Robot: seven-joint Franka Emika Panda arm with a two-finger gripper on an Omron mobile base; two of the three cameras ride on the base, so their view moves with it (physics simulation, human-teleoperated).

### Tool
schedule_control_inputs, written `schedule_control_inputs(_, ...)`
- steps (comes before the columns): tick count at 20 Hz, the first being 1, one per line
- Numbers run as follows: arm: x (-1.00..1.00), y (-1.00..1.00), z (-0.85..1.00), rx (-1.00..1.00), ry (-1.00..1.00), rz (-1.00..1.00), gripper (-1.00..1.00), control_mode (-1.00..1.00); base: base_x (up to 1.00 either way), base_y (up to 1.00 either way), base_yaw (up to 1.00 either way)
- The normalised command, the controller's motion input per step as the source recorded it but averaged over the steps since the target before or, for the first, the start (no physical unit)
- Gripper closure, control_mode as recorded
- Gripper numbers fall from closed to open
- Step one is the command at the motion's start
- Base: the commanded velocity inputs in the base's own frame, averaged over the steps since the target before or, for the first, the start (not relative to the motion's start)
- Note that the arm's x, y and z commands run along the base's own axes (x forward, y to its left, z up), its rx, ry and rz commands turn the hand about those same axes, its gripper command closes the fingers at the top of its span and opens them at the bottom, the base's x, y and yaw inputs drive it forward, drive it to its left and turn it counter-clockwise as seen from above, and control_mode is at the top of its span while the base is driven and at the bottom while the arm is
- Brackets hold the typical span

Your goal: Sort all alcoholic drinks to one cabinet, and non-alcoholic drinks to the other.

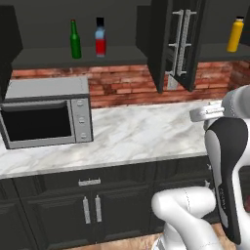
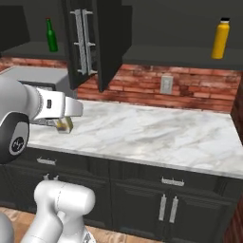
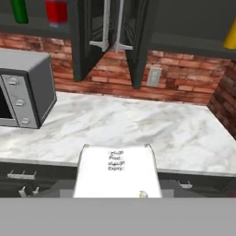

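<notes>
**Last carton on its way up to the soft-drink shelf**

The gripper (image 2: 63, 124) is clenched on the small pale cream container (image 3: 117, 171), carried low over the marble counter (image 2: 156, 130), with the printed top face right in front of the hand camera. Both alcoholic bottles, the green bottle (image 1: 75, 40) and the blue-and-red bottle (image 1: 100, 37), stand together on the open shelf up and off to the hand's left. The yellow-orange bottle (image 2: 217, 38) stands alone on the shelf up and to the hand's right, so that looks like where the container belongs.

To do this well, I'd lift first, keeping the container level, then swing right and set it down beside the yellow-orange bottle, not against it.

The snag is the pair of open cabinet doors (image 2: 90, 40) hanging straight ahead and above the hand, between the two shelves; their lower edges jut out over the counter. Passing under them and rising only once clear looks safest. The counter to the right is bare, while the microwave (image 1: 46, 113) sits away to the left.
</notes>
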Motion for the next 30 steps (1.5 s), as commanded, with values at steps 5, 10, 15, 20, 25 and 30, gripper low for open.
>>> schedule_control_inputs(5,0.00,0.00,0.00,0.00,0.00,0.00,1.00,1.00,0.00,-0.53,0.00)
schedule_control_inputs(10,0.00,0.00,0.00,0.00,0.00,0.00,1.00,1.00,0.13,-0.53,-0.02)
schedule_control_inputs(15,0.00,0.00,0.00,0.00,0.00,0.00,1.00,1.00,0.24,-0.45,0.00)
schedule_control_inputs(20,0.00,0.00,0.00,0.00,0.00,0.00,1.00,1.00,0.34,-0.38,0.00)
schedule_control_inputs(25,0.00,0.00,0.00,0.00,0.00,0.00,1.00,1.00,0.45,-0.34,-0.01)
schedule_control_inputs(30,0.00,0.00,0.00,0.00,0.00,0.00,1.00,1.00,0.47,-0.29,0.00)
